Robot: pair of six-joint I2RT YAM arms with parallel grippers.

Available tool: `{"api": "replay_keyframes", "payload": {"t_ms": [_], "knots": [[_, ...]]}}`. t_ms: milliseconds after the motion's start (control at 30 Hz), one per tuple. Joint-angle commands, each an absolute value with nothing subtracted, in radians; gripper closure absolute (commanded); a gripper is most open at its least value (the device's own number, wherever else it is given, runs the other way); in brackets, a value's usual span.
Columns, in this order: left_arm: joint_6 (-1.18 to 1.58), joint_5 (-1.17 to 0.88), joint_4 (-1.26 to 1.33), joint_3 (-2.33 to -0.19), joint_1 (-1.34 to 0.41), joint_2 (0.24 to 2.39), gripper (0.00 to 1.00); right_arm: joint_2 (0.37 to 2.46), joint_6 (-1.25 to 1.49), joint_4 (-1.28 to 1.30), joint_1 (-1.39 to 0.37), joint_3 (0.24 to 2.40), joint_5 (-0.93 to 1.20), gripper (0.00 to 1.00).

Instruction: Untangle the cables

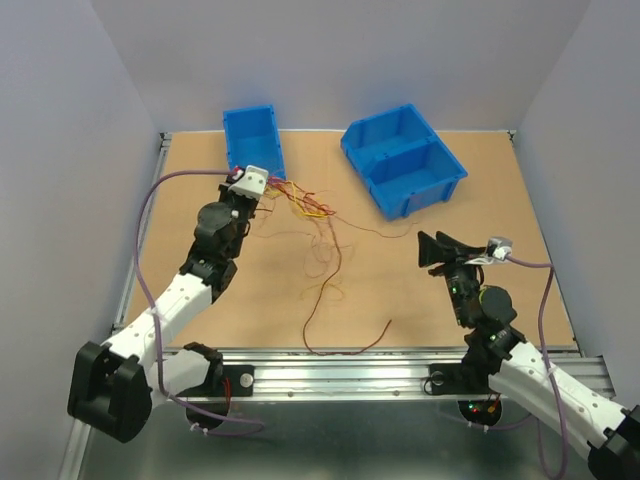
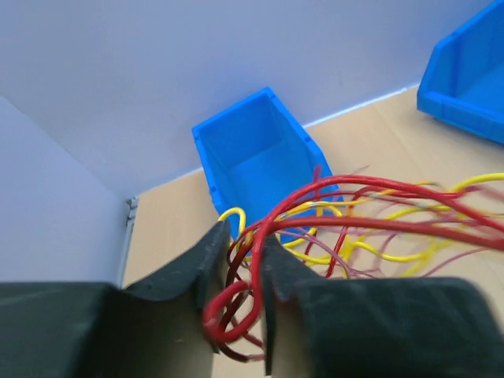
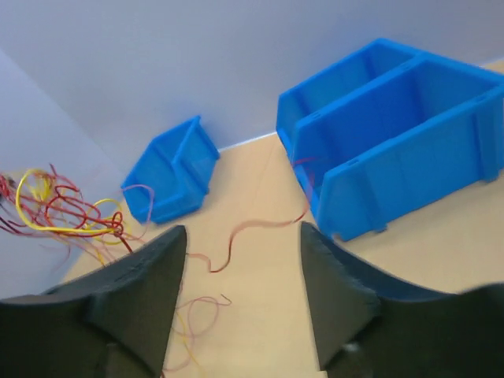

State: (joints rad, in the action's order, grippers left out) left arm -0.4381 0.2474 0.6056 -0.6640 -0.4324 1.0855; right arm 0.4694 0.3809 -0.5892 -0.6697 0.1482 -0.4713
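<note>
Left side, far. The left hand [image 1: 262,190] is noted at the far left of the surface [image 1: 450,310], just near of the small blue bin [image 1: 254,140]. The cables [image 1: 300,205] are gathered at this hand. A tangled bunch of dark red and yellow strands is fanned out from it to the right, and the bunch is seen against the wall in the right wrist view, so it is raised off the surface there.

In the left wrist view the fingers [image 2: 197,268] are seen a narrow gap apart. Several red loops are threaded through that gap. Whether the loops are pinched or are only lying between the fingers cannot be told.

Below the bunch, thinner strands are trailed toward the near edge. One long dark red strand [image 1: 345,352] is laid on the surface in a curve that ends near the middle of the near edge.

Right side. The right hand [image 1: 425,250] is placed near of the divided blue bin [image 1: 404,160] and is pointed left, well apart from the bunch. Its two fingers are spread wide, and only the surface is seen between them. A curly red strand [image 3: 230,240] is seen beyond the fingertips. It is raised off the surface, its end seen against the side of the divided bin.
</note>
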Motion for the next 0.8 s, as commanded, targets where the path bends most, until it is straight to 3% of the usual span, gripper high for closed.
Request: {"api": "replay_keyframes", "payload": {"t_ms": [0, 233, 467, 600, 767], "knots": [[-0.466, -0.085, 0.663, -0.604, -0.417, 0.936, 0.62, 0.509, 0.259, -0.574, -0.655, 0.162, -0.245, 0.31], [-0.497, -0.207, 0.621, -0.569, -0.469, 0.851, 0.61, 0.799, 0.189, -0.774, -0.653, 0.213, 0.048, 0.23], [-0.508, -0.282, 0.557, -0.587, -0.515, 0.848, 0.61, 1.196, 0.140, -1.072, -0.657, 0.297, 0.409, 0.30], [-0.502, -0.299, 0.529, -0.600, -0.528, 0.845, 0.61, 1.405, 0.172, -1.296, -0.666, 0.374, 0.495, 0.26], [-0.496, -0.321, 0.511, -0.604, -0.543, 0.830, 0.61, 1.612, 0.181, -1.354, -0.712, 0.498, 0.485, 0.23]]}}
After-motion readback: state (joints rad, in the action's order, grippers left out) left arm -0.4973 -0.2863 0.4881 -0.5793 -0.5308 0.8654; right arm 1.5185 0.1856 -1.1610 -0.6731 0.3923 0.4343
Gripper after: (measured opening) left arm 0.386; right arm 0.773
